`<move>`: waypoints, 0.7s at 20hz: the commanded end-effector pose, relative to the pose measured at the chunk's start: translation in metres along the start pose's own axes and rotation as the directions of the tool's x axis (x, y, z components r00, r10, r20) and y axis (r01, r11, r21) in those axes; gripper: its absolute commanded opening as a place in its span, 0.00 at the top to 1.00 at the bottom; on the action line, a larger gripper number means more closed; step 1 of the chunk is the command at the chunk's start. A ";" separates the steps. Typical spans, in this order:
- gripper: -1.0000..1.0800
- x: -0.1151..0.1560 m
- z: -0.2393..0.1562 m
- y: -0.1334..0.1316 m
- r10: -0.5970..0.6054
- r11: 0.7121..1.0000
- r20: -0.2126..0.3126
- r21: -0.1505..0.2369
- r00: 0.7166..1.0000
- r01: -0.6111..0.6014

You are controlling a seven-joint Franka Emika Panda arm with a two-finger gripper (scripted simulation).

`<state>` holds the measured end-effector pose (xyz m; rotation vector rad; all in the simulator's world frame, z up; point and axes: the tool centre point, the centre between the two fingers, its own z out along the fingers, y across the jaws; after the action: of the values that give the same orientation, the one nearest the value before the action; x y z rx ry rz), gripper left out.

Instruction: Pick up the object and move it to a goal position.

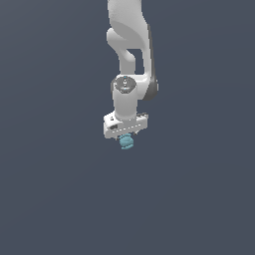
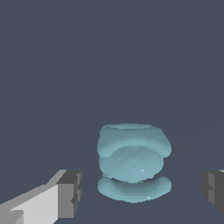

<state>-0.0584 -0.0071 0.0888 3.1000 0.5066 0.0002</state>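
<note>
now the open hand (image 2: 139, 192) straddles the object (image 2: 133, 159), gaps both sides.

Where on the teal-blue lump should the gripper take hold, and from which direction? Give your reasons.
Grip the teal-blue lump across its wide rounded middle, coming straight down from above. In the wrist view it sits between the open fingers, a gap on each side, and looks narrower than the gripper, so closing there should probably hold.
</note>
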 end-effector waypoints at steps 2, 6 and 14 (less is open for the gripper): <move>0.04 -0.001 0.010 0.000 -0.001 1.000 0.001 0.000 1.000 0.001; 0.04 -0.002 0.030 -0.001 -0.003 1.000 0.000 0.001 1.000 0.003; 0.04 -0.001 0.048 -0.001 -0.005 1.000 0.000 0.000 1.000 0.005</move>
<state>-0.0604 -0.0066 0.0417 3.0995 0.5142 -0.0021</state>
